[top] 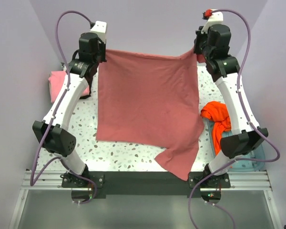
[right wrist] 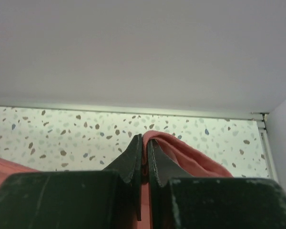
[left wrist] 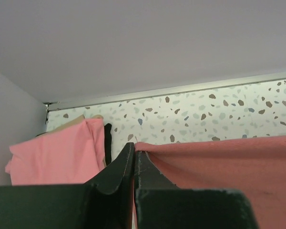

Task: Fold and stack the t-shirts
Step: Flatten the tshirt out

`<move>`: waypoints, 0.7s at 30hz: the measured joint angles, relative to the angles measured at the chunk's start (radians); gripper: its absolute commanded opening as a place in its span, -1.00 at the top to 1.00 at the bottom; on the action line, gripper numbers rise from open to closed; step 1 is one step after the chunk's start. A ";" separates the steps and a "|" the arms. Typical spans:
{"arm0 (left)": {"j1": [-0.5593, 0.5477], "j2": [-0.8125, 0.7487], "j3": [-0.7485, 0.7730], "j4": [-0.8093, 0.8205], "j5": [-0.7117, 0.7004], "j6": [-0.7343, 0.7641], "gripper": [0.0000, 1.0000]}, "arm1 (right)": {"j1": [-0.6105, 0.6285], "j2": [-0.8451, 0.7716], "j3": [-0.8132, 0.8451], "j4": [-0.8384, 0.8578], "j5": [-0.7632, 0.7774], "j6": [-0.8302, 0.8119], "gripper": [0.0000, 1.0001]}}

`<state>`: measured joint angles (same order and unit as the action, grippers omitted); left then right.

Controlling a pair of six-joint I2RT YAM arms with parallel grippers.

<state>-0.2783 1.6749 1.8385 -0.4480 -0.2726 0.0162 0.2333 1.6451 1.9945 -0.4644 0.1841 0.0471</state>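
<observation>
Rose-red t-shirt (top: 150,105) spans outstretched left gripper (left wrist: 134,151) and right gripper (right wrist: 144,142), both pinching corners.

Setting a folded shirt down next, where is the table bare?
Bare: speckled tabletop between the dusty rose-red cloth t-shirt and the near edge, plus the strip left of it. Crowded: bright orange t-shirt right, lighter pink t-shirt far left.

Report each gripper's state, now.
Left gripper: shut on the red shirt, at one far corner.
Right gripper: shut on the red shirt, at the other far corner.
</observation>
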 measured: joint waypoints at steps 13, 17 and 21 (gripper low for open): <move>0.008 -0.184 0.116 -0.005 0.033 0.075 1.00 | 0.001 -0.159 0.159 -0.019 -0.019 0.005 1.00; 0.008 -0.305 0.116 -0.002 0.068 0.073 1.00 | 0.002 -0.281 0.184 -0.003 -0.038 0.002 1.00; 0.007 -0.407 0.122 0.000 0.101 0.071 1.00 | 0.002 -0.377 0.205 0.010 -0.072 0.001 1.00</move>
<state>-0.2710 1.2682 1.9606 -0.4484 -0.1711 0.0868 0.2356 1.2682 2.1998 -0.4549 0.1116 0.0483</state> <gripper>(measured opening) 0.027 0.041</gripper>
